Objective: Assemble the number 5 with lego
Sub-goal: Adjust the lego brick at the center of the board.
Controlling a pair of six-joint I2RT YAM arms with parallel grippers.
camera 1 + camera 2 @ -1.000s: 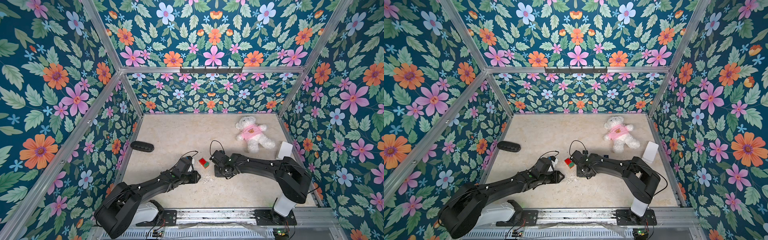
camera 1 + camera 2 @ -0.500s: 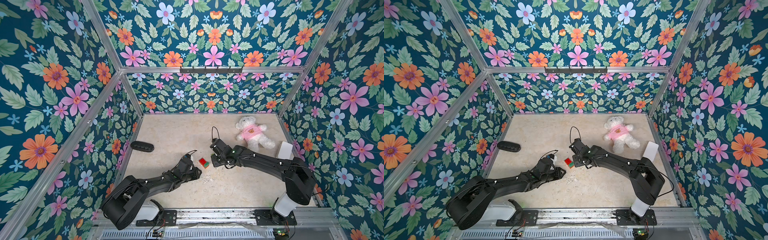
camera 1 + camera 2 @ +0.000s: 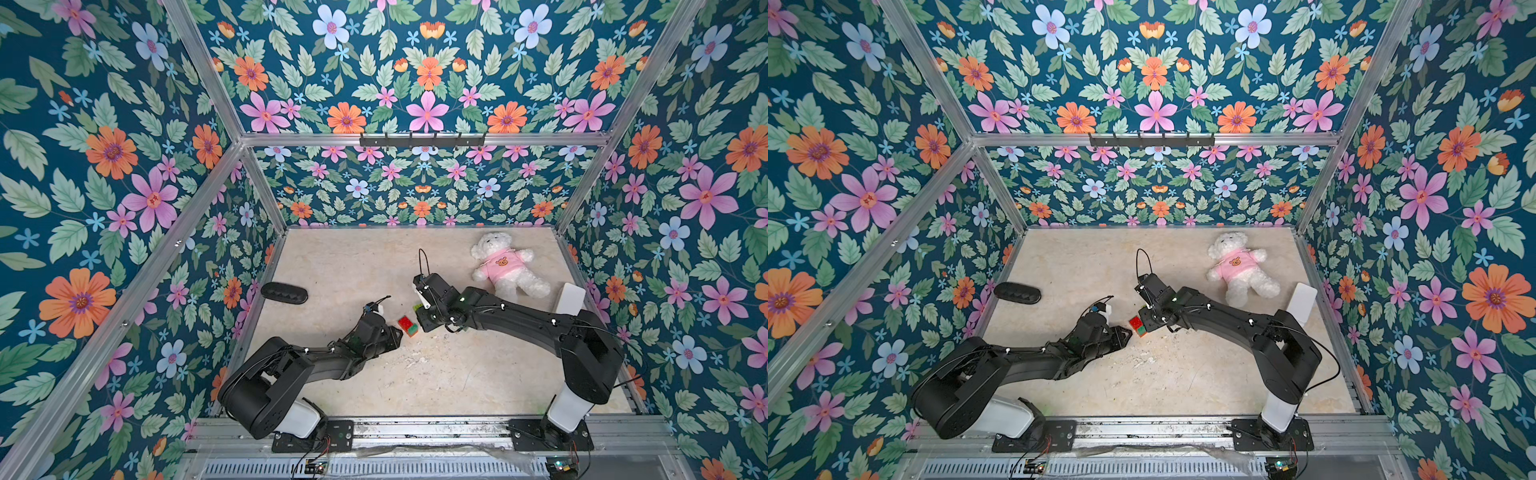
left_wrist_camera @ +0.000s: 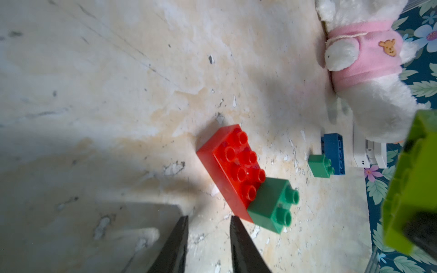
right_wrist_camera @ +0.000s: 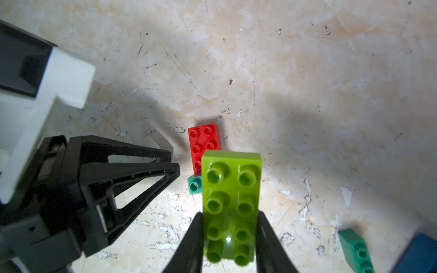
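Note:
A red lego brick [image 4: 233, 163] lies on the floor with a small dark-green brick [image 4: 272, 205] pressed onto one end; both top views show the pair [image 3: 407, 325] [image 3: 1138, 325] mid-floor. My left gripper [image 4: 209, 218] sits just beside the red brick's end, open with a narrow empty gap. My right gripper [image 5: 229, 236] is shut on a long lime-green brick [image 5: 230, 189], held studs-up above the dark-green end. Another dark-green brick [image 4: 320, 165] and a blue brick [image 4: 333, 153] lie together on the floor beyond the right gripper.
A white teddy [image 3: 505, 266] in a pink shirt lies at the back right. A white box [image 3: 569, 298] leans on the right wall. A black oblong object [image 3: 284, 293] lies by the left wall. Floral walls close in three sides.
My right gripper has carried the lime-green brick a little farther from the front edge, still close to the red and dark-green pair. My left gripper's jaws have narrowed and it has edged toward the red brick.

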